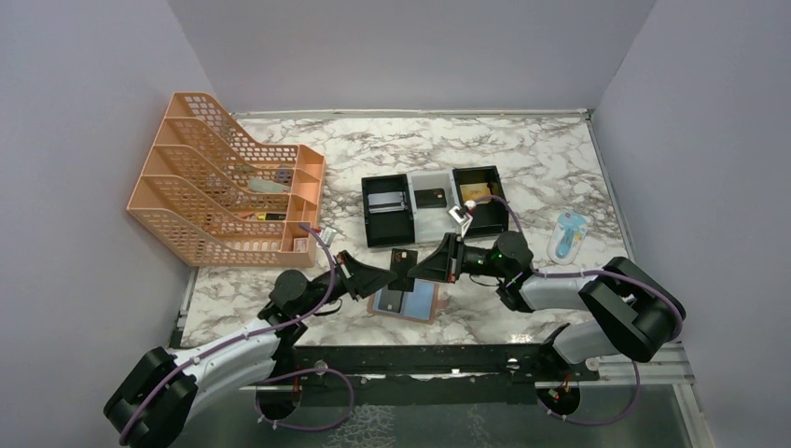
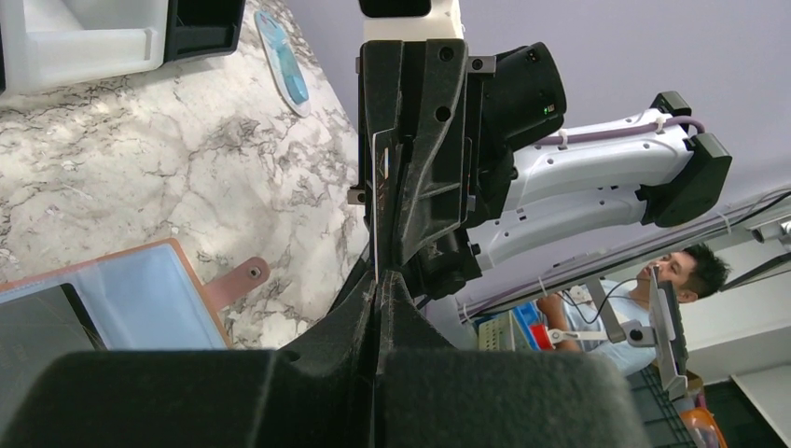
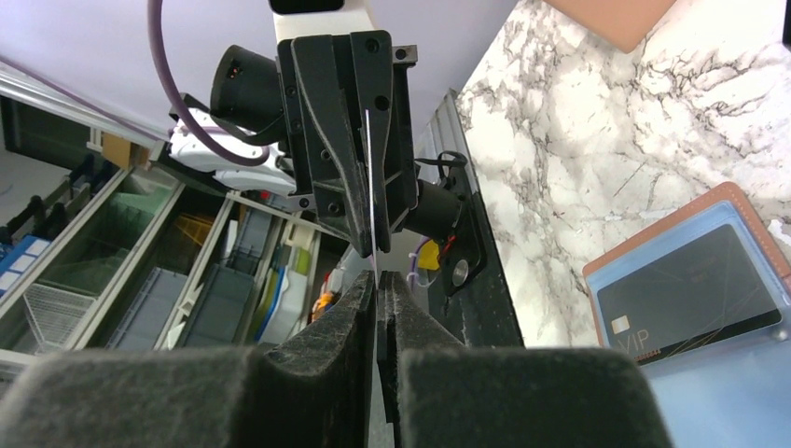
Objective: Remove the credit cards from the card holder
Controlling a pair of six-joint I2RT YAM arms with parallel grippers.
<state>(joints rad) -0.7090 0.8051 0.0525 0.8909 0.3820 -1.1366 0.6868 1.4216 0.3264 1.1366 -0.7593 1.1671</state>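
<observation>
The tan card holder (image 1: 423, 305) (image 3: 718, 199) lies open on the marble, light-blue lining up. A black credit card (image 1: 391, 301) (image 3: 690, 301) lies on its lining. A second credit card (image 1: 403, 261) hangs well above the holder, held between both grippers. It shows edge-on as a thin pale line in the left wrist view (image 2: 376, 205) and the right wrist view (image 3: 369, 187). My left gripper (image 1: 392, 273) (image 2: 378, 282) is shut on one end of it. My right gripper (image 1: 417, 268) (image 3: 376, 278) is shut on the other end, facing the left one.
A black-and-white three-compartment tray (image 1: 410, 231) stands behind the grippers. An orange mesh file rack (image 1: 224, 182) fills the back left. A blue-and-white packet (image 1: 567, 235) lies at the right. The holder's snap tab (image 2: 238, 277) rests on the marble.
</observation>
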